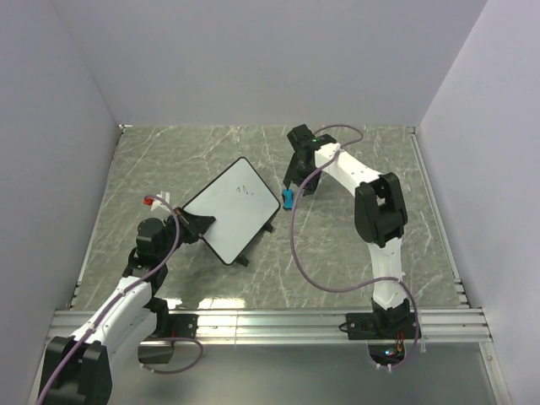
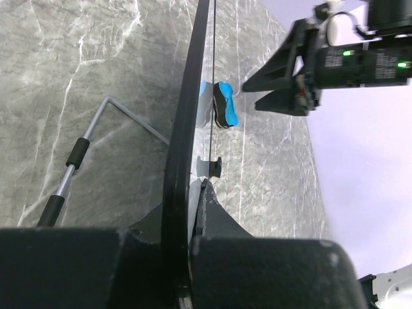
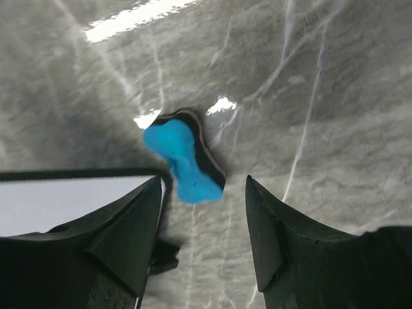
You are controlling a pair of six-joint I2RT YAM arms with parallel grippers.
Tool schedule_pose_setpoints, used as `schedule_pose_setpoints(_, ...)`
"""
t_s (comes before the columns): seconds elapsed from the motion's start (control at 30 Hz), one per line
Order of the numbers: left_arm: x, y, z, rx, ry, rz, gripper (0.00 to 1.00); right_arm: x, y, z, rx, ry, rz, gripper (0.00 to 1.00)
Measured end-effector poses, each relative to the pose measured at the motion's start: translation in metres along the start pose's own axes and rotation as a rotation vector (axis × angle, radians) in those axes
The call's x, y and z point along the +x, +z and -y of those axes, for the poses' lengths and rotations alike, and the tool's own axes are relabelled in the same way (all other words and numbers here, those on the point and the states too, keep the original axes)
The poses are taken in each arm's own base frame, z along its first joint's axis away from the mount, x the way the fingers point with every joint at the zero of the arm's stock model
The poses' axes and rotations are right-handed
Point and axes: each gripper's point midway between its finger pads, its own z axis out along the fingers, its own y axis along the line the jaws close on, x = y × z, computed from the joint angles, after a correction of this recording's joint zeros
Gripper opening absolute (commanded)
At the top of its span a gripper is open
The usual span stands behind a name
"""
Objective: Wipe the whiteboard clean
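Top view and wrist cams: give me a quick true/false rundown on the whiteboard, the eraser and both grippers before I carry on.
1. The left gripper is clamped on the edge of the whiteboard. True.
2. The right gripper is holding the blue eraser. False: its jaws stand open and the eraser lies loose on the table just beyond the fingertips.
3. The whiteboard is wiped clean. False: a few small black marks show near its far edge.
4. The eraser lies right beside the board's right-hand corner. True.
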Motion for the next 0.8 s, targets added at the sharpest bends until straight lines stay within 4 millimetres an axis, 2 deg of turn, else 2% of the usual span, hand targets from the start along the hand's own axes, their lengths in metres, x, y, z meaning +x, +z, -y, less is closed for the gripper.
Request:
schedule_pose_setpoints(0.17, 0.000, 0.000, 0.000, 0.000, 0.000, 0.000, 0.00, 0.007, 0.018, 0.010, 0.052, -0.030, -0.031, 0.62)
schedule_pose_setpoints(0.47, 0.000, 0.000, 0.000, 0.000, 0.000, 0.000, 0.00, 0.009, 0.021, 0.011, 0.056, -0.067, -0.037, 0.62)
schedule_pose_setpoints(0.8, 0.000, 0.000, 0.000, 0.000, 0.000, 0.000, 0.00, 0.014, 0.021, -0.012, 0.021, -0.142, -0.025, 0.60)
